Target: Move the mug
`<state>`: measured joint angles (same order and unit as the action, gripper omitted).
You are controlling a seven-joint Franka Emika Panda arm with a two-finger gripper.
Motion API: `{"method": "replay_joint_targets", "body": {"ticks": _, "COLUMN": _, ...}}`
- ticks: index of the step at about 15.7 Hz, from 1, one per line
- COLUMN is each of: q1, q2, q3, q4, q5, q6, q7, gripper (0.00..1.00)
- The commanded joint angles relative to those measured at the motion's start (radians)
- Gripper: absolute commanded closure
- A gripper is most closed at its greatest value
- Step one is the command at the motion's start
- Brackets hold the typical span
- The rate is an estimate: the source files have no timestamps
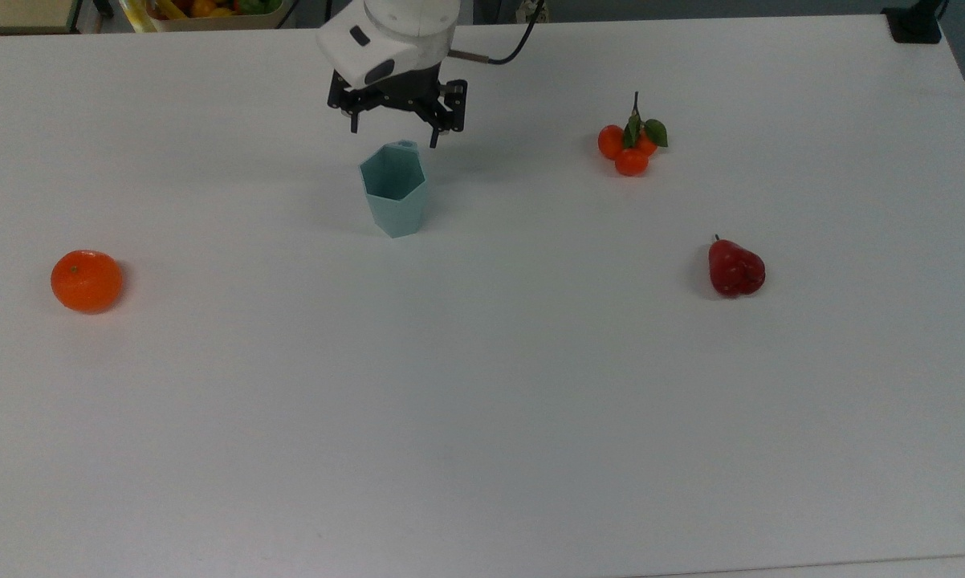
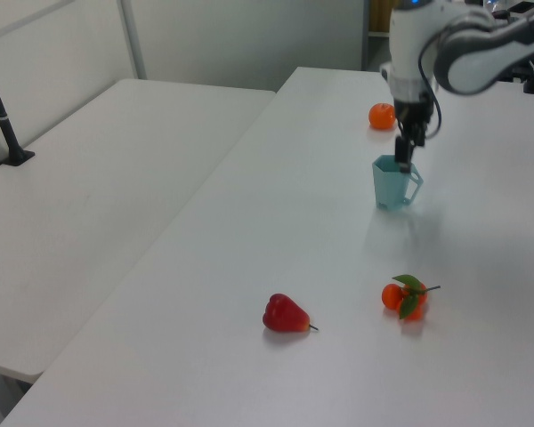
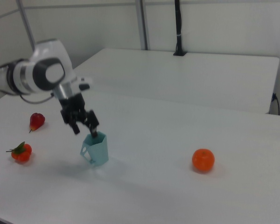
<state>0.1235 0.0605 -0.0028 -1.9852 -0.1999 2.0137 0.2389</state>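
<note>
The pale teal faceted mug (image 1: 395, 193) stands upright on the white table (image 1: 482, 401), apart from the fruit. Its small tab handle points toward the arm in the top view and to the left view's right. My gripper (image 1: 394, 132) hangs open just above and behind the handle, fingers spread wide and holding nothing. In the left view the gripper (image 2: 402, 158) hovers over the rim of the mug (image 2: 392, 183). In the right view the mug (image 3: 97, 149) sits below the gripper (image 3: 86, 128).
An orange (image 1: 86, 280) lies at the top view's left. A cluster of small oranges with leaves (image 1: 631, 149) and a red pear (image 1: 735, 269) lie at the top view's right. A fruit bin (image 1: 209, 11) sits behind the arm.
</note>
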Motion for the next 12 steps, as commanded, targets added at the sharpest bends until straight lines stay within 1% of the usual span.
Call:
{"method": "replay_joint_targets", "body": {"ticks": 1, "q1": 0.005, "q2": 0.024, "q3": -0.003, "q4": 0.241, "q5": 0.01, "q6": -0.124, "q7": -0.064, "gripper": 0.0}}
{"method": "replay_joint_targets", "body": {"ticks": 2, "q1": 0.007, "q2": 0.022, "q3": -0.003, "q4": 0.268, "q5": 0.017, "q6": -0.127, "q7": -0.064, "gripper": 0.0}}
{"method": "replay_joint_targets", "body": {"ticks": 4, "q1": 0.012, "q2": -0.008, "q3": -0.002, "q4": 0.311, "q5": 0.062, "q6": -0.153, "q7": -0.062, "gripper": 0.0}}
{"method": "replay_joint_targets", "body": {"ticks": 6, "q1": 0.013, "q2": -0.04, "q3": -0.002, "q4": 0.356, "q5": 0.108, "q6": -0.238, "q7": -0.066, "gripper": 0.0}}
{"method": "replay_joint_targets", "body": {"ticks": 8, "q1": 0.015, "q2": -0.068, "q3": 0.0, "q4": 0.361, "q5": 0.117, "q6": -0.315, "q7": -0.066, "gripper": 0.0}}
{"method": "replay_joint_targets", "body": {"ticks": 9, "q1": 0.012, "q2": -0.067, "q3": 0.0, "q4": 0.361, "q5": 0.123, "q6": -0.335, "q7": -0.066, "gripper": 0.0}}
{"method": "replay_joint_targets", "body": {"ticks": 12, "q1": 0.001, "q2": -0.048, "q3": -0.009, "q4": 0.358, "q5": 0.134, "q6": -0.346, "q7": -0.066, "gripper": 0.0}}
